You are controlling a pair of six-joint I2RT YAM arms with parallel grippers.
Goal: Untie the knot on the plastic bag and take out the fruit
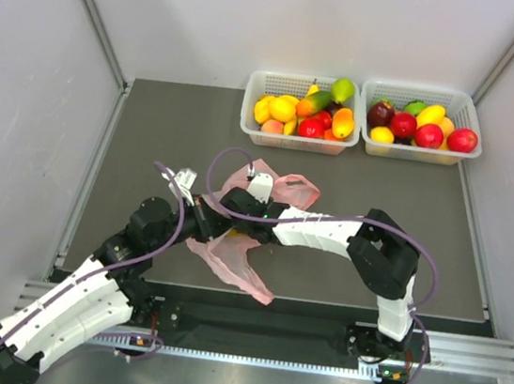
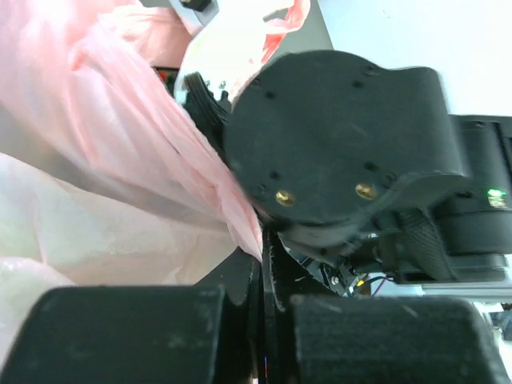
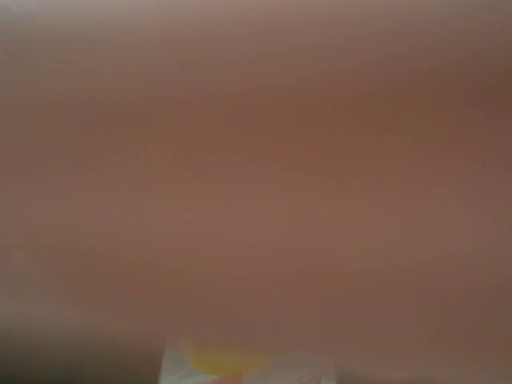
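Note:
The pink plastic bag (image 1: 248,248) lies crumpled mid-table under both arms; its film covers the left part of the left wrist view (image 2: 96,144). My left gripper (image 2: 268,252) is shut on a twisted strand of the bag's film; in the top view it is at the bag's left side (image 1: 210,227). My right gripper (image 1: 235,216) is pushed into the bag, its fingers hidden. The right wrist view is a pink blur with a yellow-orange fruit (image 3: 212,360) at its bottom edge. I cannot make out the knot.
Two white baskets of toy fruit stand at the back: one (image 1: 249,106) centre, one (image 1: 475,126) right. The right arm's black wrist (image 2: 344,136) sits close in front of my left gripper. Grey walls flank the dark mat.

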